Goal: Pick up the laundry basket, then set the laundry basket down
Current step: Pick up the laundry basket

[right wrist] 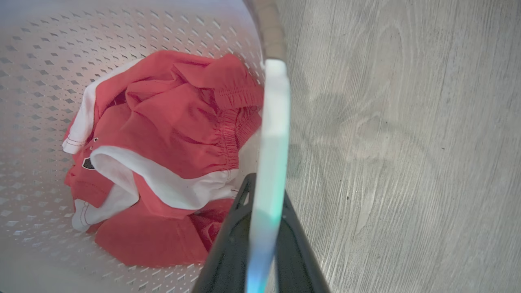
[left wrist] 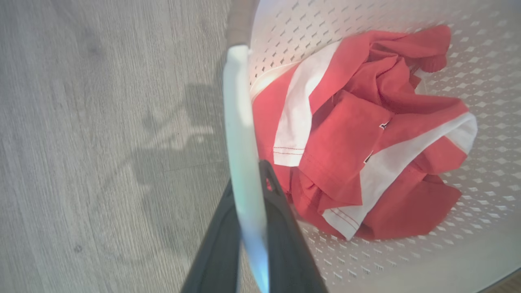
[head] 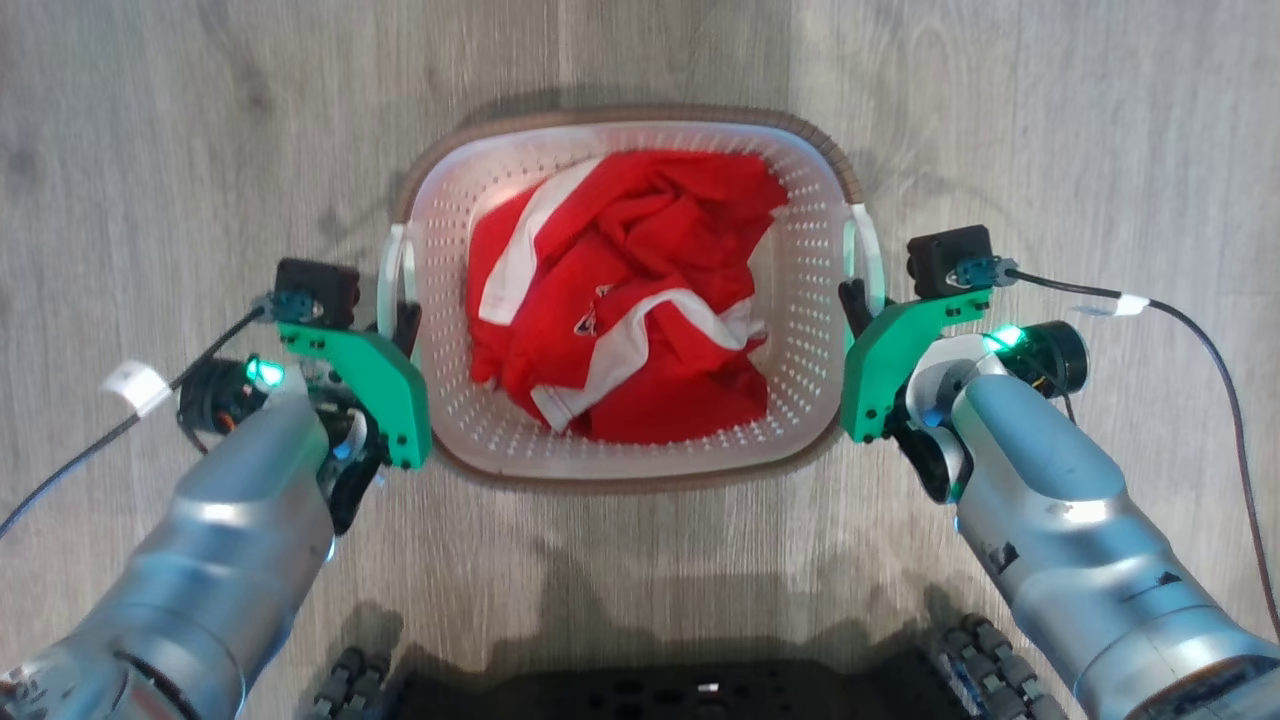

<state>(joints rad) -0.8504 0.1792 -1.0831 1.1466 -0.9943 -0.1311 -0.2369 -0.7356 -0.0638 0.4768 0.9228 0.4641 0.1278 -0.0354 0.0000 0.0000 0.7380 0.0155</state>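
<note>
Mid-frame, left gripper (head: 405, 325) and right gripper (head: 855, 305) clamp the laundry basket (head: 620, 115) by its sides — pick-up step, seemingly; next calls for a level, matched lift

Place: home, laundry corner (by the look) | grey wood-plank floor (head: 1050, 150) all round laundry basket (head: 800, 300) | red-white garment (head: 640, 300) inside it

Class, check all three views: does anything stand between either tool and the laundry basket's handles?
Nothing visible does. The left tool is shut on the laundry basket's left handle, the right tool on its right handle.
</note>
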